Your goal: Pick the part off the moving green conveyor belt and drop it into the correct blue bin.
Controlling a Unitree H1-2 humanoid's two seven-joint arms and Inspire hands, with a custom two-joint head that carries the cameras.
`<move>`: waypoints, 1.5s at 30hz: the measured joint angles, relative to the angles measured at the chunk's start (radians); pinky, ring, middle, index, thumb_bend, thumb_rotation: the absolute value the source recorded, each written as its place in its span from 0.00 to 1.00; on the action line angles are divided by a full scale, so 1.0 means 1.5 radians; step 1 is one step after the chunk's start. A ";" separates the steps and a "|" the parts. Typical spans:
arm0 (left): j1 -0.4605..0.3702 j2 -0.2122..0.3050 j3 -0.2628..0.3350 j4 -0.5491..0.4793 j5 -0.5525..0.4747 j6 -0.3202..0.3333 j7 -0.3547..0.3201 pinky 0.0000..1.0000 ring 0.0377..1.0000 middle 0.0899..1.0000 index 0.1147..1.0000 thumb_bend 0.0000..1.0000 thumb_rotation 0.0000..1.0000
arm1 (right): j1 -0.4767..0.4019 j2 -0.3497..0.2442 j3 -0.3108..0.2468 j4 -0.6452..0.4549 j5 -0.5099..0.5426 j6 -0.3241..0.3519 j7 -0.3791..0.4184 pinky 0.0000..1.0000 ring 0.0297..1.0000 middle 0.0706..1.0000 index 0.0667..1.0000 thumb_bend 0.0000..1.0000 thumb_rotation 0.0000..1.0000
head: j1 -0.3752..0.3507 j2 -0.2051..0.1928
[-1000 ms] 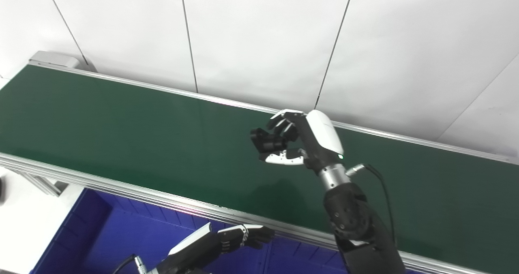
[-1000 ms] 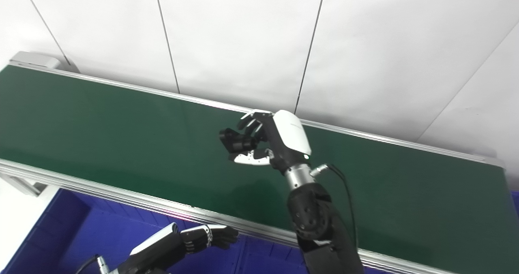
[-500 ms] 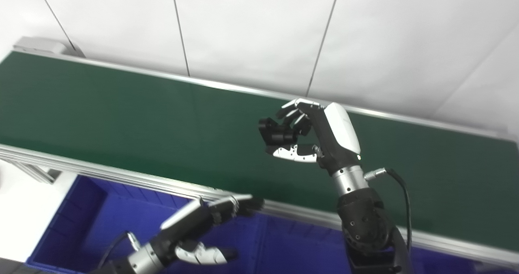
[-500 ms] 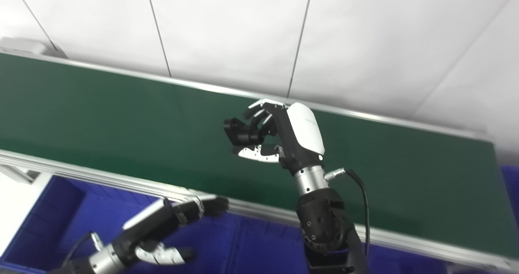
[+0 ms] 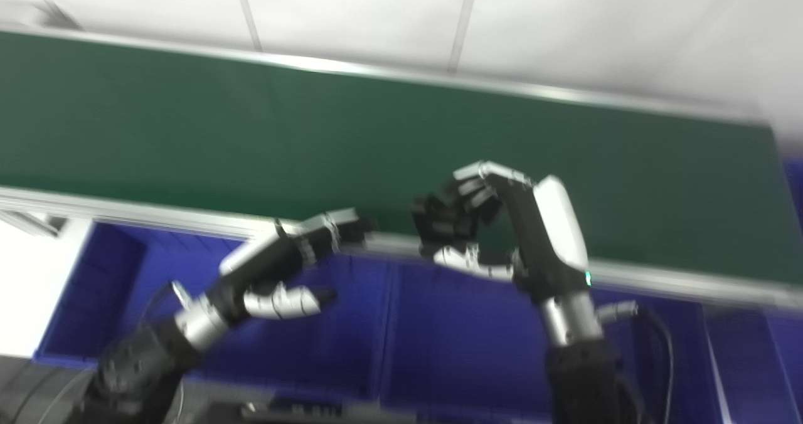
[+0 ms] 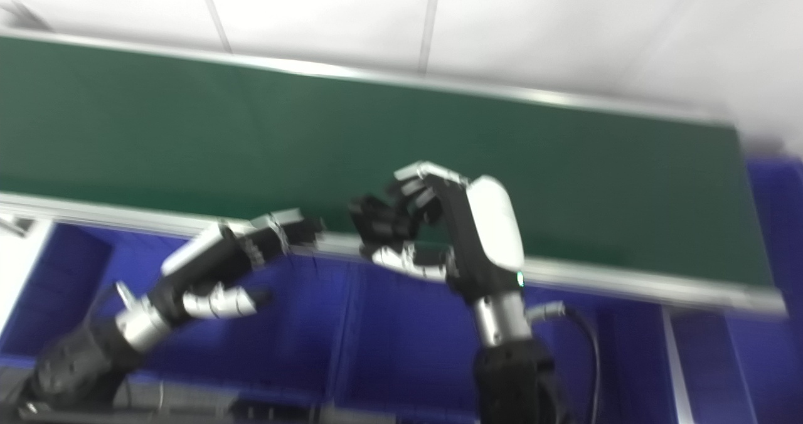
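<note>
My right hand (image 5: 502, 229) is shut on a small black part (image 5: 439, 222) and holds it above the near rail of the green conveyor belt (image 5: 188, 129), over the blue bins (image 5: 439, 342). It also shows in the right eye view (image 6: 445, 229), with the part (image 6: 376, 217) between fingers and thumb. My left hand (image 5: 295, 261) is open and empty, raised over the left blue bin (image 5: 125, 286) just below the belt's rail. The picture is blurred.
Several blue bins sit in a row below the belt's near rail, with dividers between them (image 5: 392, 336). A white wall (image 5: 376, 10) stands behind the belt. A white surface (image 5: 25, 286) lies left of the bins.
The camera has tilted down, showing more of the bins. My right hand has brought the part back from over the belt to its near rail. My left hand has risen and opened.
</note>
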State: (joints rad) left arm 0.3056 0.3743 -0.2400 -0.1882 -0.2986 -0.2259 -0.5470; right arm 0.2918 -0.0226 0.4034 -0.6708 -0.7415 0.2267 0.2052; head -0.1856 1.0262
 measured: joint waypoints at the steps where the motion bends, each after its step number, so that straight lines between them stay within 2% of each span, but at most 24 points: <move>1: -0.005 0.000 0.002 0.001 -0.001 0.003 -0.002 0.91 0.91 0.89 0.86 0.32 0.44 | 0.008 0.000 -0.003 0.001 0.003 0.000 -0.001 0.37 0.37 0.46 0.51 0.51 0.00 | 0.006 0.001; 4: -0.020 -0.002 0.006 0.009 -0.010 0.002 -0.012 0.91 0.90 0.89 0.85 0.34 0.48 | 0.037 -0.007 -0.010 0.021 0.012 -0.002 -0.011 0.38 0.38 0.46 0.50 0.51 0.00 | 0.012 0.003; 8: -0.022 -0.003 0.010 0.009 -0.014 0.008 -0.016 0.92 0.91 0.89 0.85 0.32 0.46 | 0.068 -0.020 -0.012 0.057 0.015 -0.004 -0.025 0.37 0.38 0.47 0.50 0.51 0.00 | 0.015 -0.005; 14: -0.019 -0.003 0.016 0.003 -0.014 0.014 -0.017 0.91 0.90 0.89 0.86 0.33 0.45 | 0.065 -0.034 0.007 0.094 0.005 -0.005 -0.025 0.36 0.36 0.44 0.52 0.51 0.00 | 0.018 -0.005; 20: -0.017 -0.003 0.018 0.003 -0.014 0.015 -0.019 0.91 0.90 0.89 0.85 0.31 0.45 | 0.043 -0.045 0.042 0.178 -0.072 -0.002 -0.006 0.39 0.36 0.43 0.52 0.51 0.00 | 0.011 -0.006; 23: -0.017 -0.003 0.020 0.003 -0.014 0.015 -0.020 0.91 0.90 0.88 0.85 0.32 0.45 | 0.031 -0.044 0.056 0.203 -0.125 0.014 0.008 0.45 0.38 0.44 0.52 0.51 0.00 | 0.012 -0.006; 24: -0.017 -0.003 0.020 0.002 -0.014 0.016 -0.020 0.91 0.90 0.88 0.85 0.32 0.45 | 0.022 -0.042 0.060 0.216 -0.148 0.030 0.021 0.51 0.50 0.45 0.64 0.54 0.00 | 0.013 -0.006; 25: -0.017 -0.003 0.020 0.002 -0.014 0.016 -0.020 0.92 0.90 0.88 0.85 0.32 0.44 | 0.012 -0.039 0.064 0.231 -0.172 0.050 0.044 0.58 0.61 0.61 0.73 0.67 0.00 | 0.015 -0.003; 27: -0.017 -0.003 0.020 -0.001 -0.014 0.022 -0.020 0.92 0.91 0.88 0.85 0.32 0.43 | -0.009 -0.035 0.067 0.247 -0.210 0.098 0.102 0.63 0.71 0.74 0.79 0.70 0.07 | 0.019 -0.002; 29: -0.012 -0.003 0.020 -0.007 -0.014 0.031 -0.018 0.92 0.91 0.88 0.85 0.32 0.41 | -0.025 -0.031 0.065 0.242 -0.237 0.124 0.135 0.64 0.73 0.77 0.78 0.70 0.21 | 0.020 -0.001; 30: -0.009 -0.003 0.021 -0.011 -0.014 0.033 -0.017 0.92 0.91 0.88 0.85 0.32 0.41 | -0.030 -0.029 0.065 0.232 -0.249 0.131 0.151 0.64 0.74 0.77 0.78 0.69 0.21 | 0.020 -0.001; 31: -0.006 -0.003 0.020 -0.016 -0.014 0.034 -0.017 0.92 0.91 0.88 0.85 0.32 0.41 | -0.032 -0.026 0.065 0.221 -0.257 0.137 0.163 0.56 0.63 0.68 0.76 0.68 0.28 | 0.018 -0.001; 32: -0.004 -0.003 0.021 -0.020 -0.014 0.034 -0.018 0.92 0.91 0.88 0.85 0.32 0.41 | -0.030 -0.023 0.066 0.207 -0.271 0.146 0.178 0.53 0.60 0.64 0.76 0.68 0.30 | 0.018 -0.001; 33: -0.004 -0.003 0.021 -0.020 -0.014 0.034 -0.018 0.92 0.91 0.88 0.85 0.32 0.42 | -0.026 -0.017 0.066 0.193 -0.290 0.150 0.190 0.46 0.53 0.58 0.72 0.67 0.39 | 0.018 -0.001; 34: -0.004 -0.003 0.021 -0.020 -0.014 0.034 -0.018 0.92 0.91 0.88 0.85 0.32 0.43 | -0.020 -0.011 0.064 0.171 -0.316 0.153 0.206 0.44 0.51 0.56 0.71 0.66 0.41 | 0.015 0.001; 35: -0.004 -0.003 0.022 -0.020 -0.014 0.034 -0.018 0.92 0.91 0.88 0.85 0.31 0.43 | -0.016 -0.003 0.059 0.145 -0.344 0.154 0.218 0.54 0.61 0.63 0.71 0.66 0.44 | 0.011 0.001; 36: -0.004 -0.003 0.022 -0.020 -0.014 0.034 -0.018 0.92 0.90 0.88 0.85 0.31 0.43 | -0.013 0.005 0.051 0.114 -0.369 0.155 0.233 0.59 0.66 0.67 0.72 0.65 0.46 | 0.012 0.001; 38: -0.004 -0.003 0.022 -0.020 -0.014 0.034 -0.018 0.92 0.90 0.88 0.85 0.31 0.43 | -0.010 0.021 0.032 0.052 -0.399 0.156 0.256 0.61 0.67 0.68 0.71 0.63 0.45 | 0.013 0.002; 39: -0.004 -0.004 0.022 -0.020 -0.014 0.034 -0.018 0.92 0.90 0.88 0.85 0.31 0.44 | -0.007 0.026 0.024 0.026 -0.398 0.155 0.262 0.59 0.65 0.66 0.69 0.60 0.39 | 0.013 0.002; 40: -0.004 -0.004 0.022 -0.020 -0.014 0.034 -0.018 0.92 0.90 0.88 0.85 0.32 0.45 | -0.001 0.028 0.018 0.011 -0.378 0.153 0.258 0.57 0.63 0.66 0.68 0.55 0.38 | 0.014 0.002; 41: -0.004 -0.005 0.022 -0.020 -0.014 0.034 -0.018 0.92 0.90 0.88 0.85 0.32 0.46 | 0.006 0.029 0.009 -0.006 -0.340 0.145 0.246 0.57 0.63 0.67 0.67 0.48 0.39 | 0.014 0.002; 42: -0.004 -0.005 0.022 -0.020 -0.014 0.034 -0.018 0.92 0.90 0.88 0.85 0.32 0.46 | 0.017 0.027 -0.002 -0.020 -0.290 0.130 0.220 0.57 0.64 0.67 0.67 0.45 0.39 | 0.014 0.002; 43: -0.003 -0.006 0.022 -0.020 -0.014 0.034 -0.018 0.92 0.90 0.88 0.85 0.32 0.46 | 0.030 0.023 -0.012 -0.027 -0.241 0.112 0.196 0.57 0.65 0.68 0.68 0.43 0.40 | 0.014 0.002; 45: -0.002 -0.006 0.022 -0.019 -0.014 0.034 -0.018 0.92 0.90 0.88 0.85 0.32 0.45 | 0.058 0.011 -0.031 -0.029 -0.142 0.081 0.155 0.61 0.69 0.72 0.70 0.40 0.49 | 0.012 0.001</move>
State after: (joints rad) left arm 0.3022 0.3656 -0.2071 -0.2173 -0.3199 -0.1752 -0.5738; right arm 0.3789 -0.0060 0.3572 -0.7138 -0.9544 0.3487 0.4374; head -0.1672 1.0278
